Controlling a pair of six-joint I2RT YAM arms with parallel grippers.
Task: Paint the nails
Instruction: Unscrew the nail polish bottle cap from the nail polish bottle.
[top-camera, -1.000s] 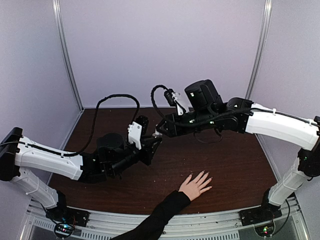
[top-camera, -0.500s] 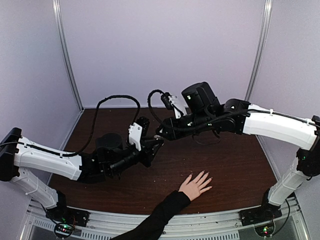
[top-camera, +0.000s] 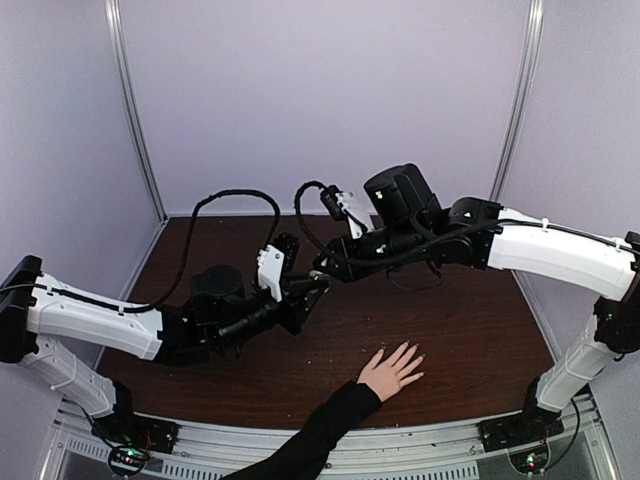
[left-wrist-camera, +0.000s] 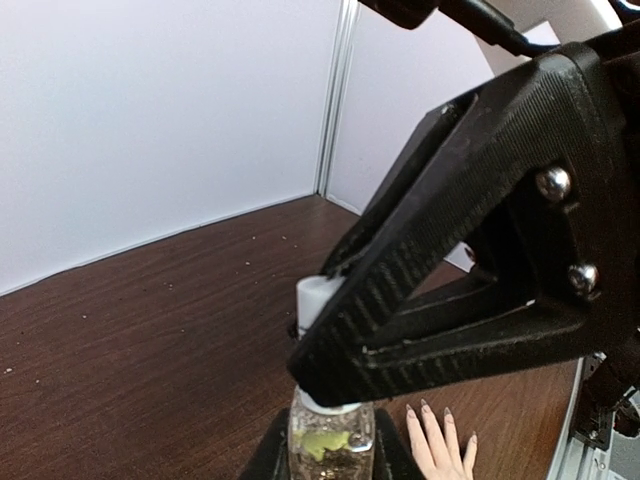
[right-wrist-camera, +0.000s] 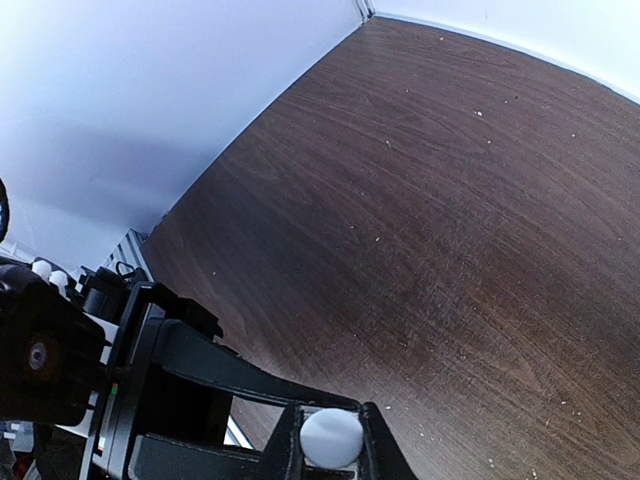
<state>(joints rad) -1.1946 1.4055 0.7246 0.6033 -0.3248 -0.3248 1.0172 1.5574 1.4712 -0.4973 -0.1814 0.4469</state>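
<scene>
Your right end effector (top-camera: 321, 268) has just drawn its fingers together and is now clamped on the white cap (right-wrist-camera: 332, 437) of the small clear bottle (left-wrist-camera: 330, 438). A second ago those fingers stood apart and a little further back, so the cap has only now come into its grip. Your left end effector (top-camera: 310, 290) stays closed on the bottle's body from below, holding it up off the surface (top-camera: 470, 330). By my reading that puts you at the uncapping step: work the cap free and draw out whatever brush hangs under it. The nails (left-wrist-camera: 446, 412) look unpainted, on the hand (top-camera: 392, 372) lying flat with fingers spread near the front edge, well apart from both arms
</scene>
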